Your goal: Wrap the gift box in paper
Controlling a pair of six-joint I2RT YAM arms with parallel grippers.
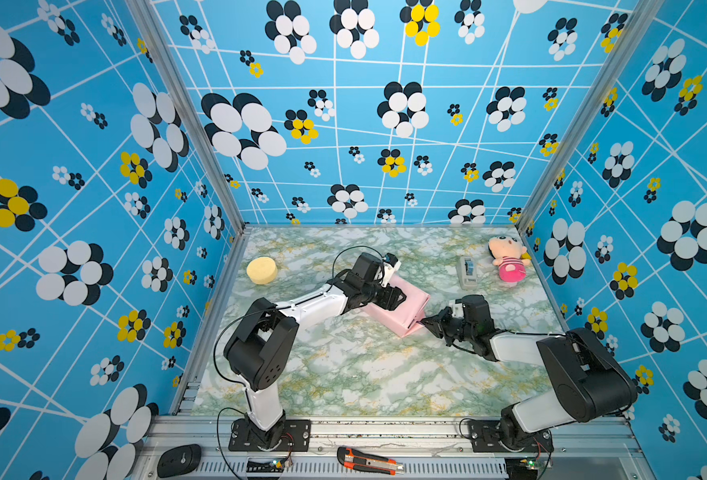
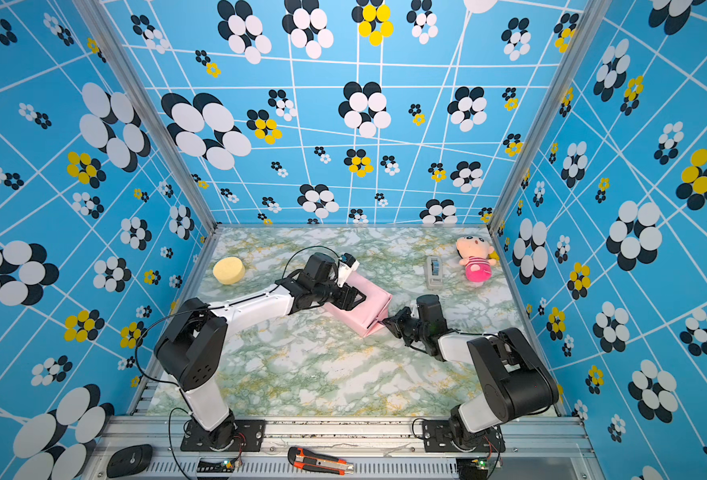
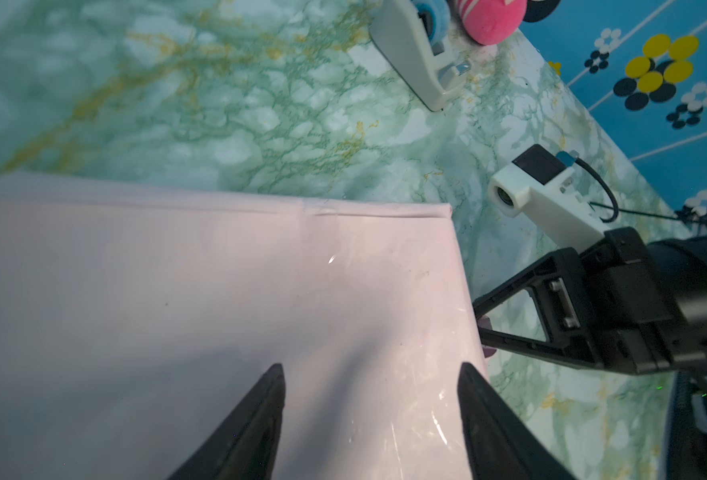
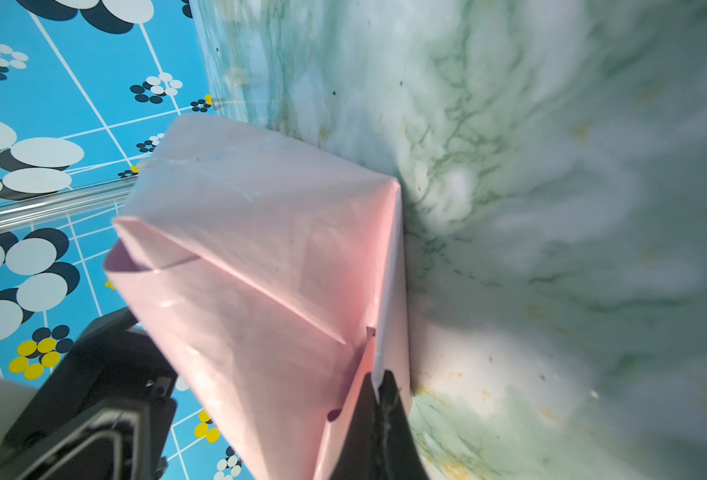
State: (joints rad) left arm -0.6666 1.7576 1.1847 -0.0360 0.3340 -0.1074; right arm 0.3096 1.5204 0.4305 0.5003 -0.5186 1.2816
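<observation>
Right gripper point(image 4: 380, 380) pinching paper point(image 4: 260, 249), left gripper point(image 3: 370, 365) — spread

The left hand point(image 3: 370, 368) hovers spread over the paper point(image 3: 219, 299); the right hand point(image 3: 480, 318) pinches its edge.

The paper point(image 1: 414, 309) lies mid-table point(image 1: 364, 374), a sponge point(image 1: 262, 270) behind-left, tape dispenser point(image 1: 467, 272) beside doll point(image 1: 507, 257) behind-right.

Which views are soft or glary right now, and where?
Right wrist view: marble tabletop smeared and soft, the pink paper nearer the lens sharper. Left wrist view: specular streaks on the paper by the left gripper, which casts shadows on it. Both top views: sharp, evenly lit, no glare on the paper.
</observation>
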